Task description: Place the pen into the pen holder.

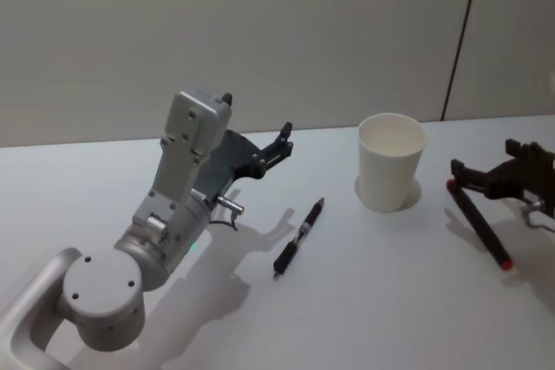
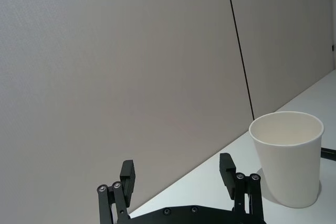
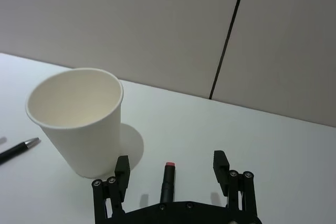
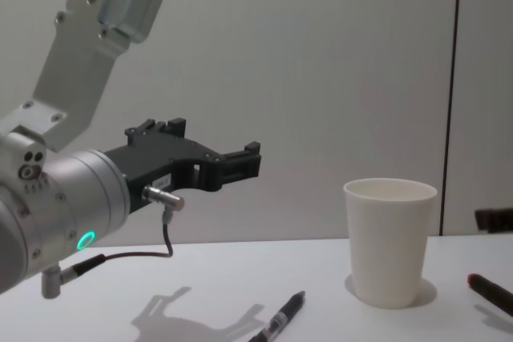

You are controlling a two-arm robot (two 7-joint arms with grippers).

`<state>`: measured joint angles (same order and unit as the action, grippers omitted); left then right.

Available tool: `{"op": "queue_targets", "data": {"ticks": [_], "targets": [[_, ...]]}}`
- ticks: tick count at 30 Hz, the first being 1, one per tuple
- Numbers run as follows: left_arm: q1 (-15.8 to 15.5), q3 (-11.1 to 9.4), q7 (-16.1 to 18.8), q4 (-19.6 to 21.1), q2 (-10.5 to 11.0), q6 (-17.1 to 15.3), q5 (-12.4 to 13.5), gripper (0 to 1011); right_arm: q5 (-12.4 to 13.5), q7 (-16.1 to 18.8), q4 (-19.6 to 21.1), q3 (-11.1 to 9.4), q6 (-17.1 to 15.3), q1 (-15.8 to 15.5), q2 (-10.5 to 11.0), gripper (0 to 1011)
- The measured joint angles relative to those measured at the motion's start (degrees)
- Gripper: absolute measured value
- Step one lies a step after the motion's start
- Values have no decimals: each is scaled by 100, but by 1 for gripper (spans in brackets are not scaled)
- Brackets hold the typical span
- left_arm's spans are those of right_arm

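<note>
A plain white counter (image 1: pixel 390 301) runs back to a grey-beige panelled wall (image 1: pixel 260 32). One thin dark vertical seam (image 1: pixel 460 36) splits the wall, behind and just to the right of the pen holder. The counter is matte and takes soft grey shadows from the arm and the objects.

The pen holder (image 1: pixel 392 162), a white tapered paper cup with a rolled rim, stands upright on the counter right of centre, its mouth open to the top. The pen (image 1: pixel 299 237), black with a clear section and a pale metal tip, lies flat on the counter. It sits near the cup's left, closer to the robot, apart from the cup and angled so that its far end points toward the wall.

The left pincer (image 1: pixel 284 139) hangs in the air above the counter to the left of the pen, well off the surface. Its fingers (image 2: pixel 127 174) are spread apart with nothing between them.

The right pincer (image 3: pixel 170 162) sits low at the right edge, beside the cup, its fingers likewise spread. A black red-tipped marker (image 1: pixel 479 224) lies on the counter under it, and neither finger touches it.
</note>
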<state>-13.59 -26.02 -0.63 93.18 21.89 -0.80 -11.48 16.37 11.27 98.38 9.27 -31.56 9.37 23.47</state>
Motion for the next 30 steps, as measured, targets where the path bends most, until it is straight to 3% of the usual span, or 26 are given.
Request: {"op": "queue_targets", "data": {"ticks": [4, 9, 30], "targets": [[0, 0, 0, 0, 0, 0, 0, 1001, -240, 81, -129, 89, 49, 36, -28, 1001], [0, 0, 0, 0, 0, 0, 0, 1001, -337, 80, -256, 152, 92, 66, -82, 1001], [0, 0, 0, 0, 0, 0, 0, 1001, -204, -320, -815, 248, 380, 55, -329, 1001]]}}
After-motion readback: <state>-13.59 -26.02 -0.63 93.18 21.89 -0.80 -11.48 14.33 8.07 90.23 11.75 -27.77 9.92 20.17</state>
